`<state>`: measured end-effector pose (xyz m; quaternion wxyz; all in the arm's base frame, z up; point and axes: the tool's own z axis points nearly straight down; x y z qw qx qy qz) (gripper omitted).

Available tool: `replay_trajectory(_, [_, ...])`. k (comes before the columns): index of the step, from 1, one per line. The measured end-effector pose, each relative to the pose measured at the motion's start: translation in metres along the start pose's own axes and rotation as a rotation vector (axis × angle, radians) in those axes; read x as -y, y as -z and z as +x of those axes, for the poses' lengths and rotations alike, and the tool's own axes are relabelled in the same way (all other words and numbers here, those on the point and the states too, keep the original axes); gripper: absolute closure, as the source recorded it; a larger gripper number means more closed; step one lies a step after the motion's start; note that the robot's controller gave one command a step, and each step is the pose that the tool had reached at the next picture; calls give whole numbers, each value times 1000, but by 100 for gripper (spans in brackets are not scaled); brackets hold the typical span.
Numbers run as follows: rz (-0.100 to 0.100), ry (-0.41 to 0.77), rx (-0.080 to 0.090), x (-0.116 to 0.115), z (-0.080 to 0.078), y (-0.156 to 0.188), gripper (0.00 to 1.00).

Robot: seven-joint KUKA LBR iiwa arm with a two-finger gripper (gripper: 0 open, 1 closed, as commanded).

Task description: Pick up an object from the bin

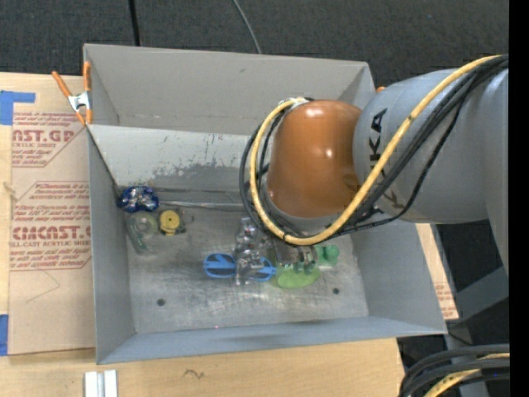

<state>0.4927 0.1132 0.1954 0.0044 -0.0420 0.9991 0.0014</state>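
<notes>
1 gripper point(250, 259) stands low at the bin's point(107, 304) front middle, at one end of a flat blue piece point(216, 265), with a green disc point(295, 279) just beside it. Whether it is open or has hold of anything cannot be told. The arm point(446, 139) reads "KA".

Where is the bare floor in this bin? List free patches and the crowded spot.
Free: the front-left corner of the bin floor, bordered by the clear piece, the flat blue piece and the near wall; also the patch between the yellow disc and the gripper. Crowded: centre-right, around the gripper, the flat blue piece and the green piece.
</notes>
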Motion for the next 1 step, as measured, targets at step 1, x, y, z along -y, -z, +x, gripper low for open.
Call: replay_trajectory(1, [-1,299,-2,-90,-37,74,100])
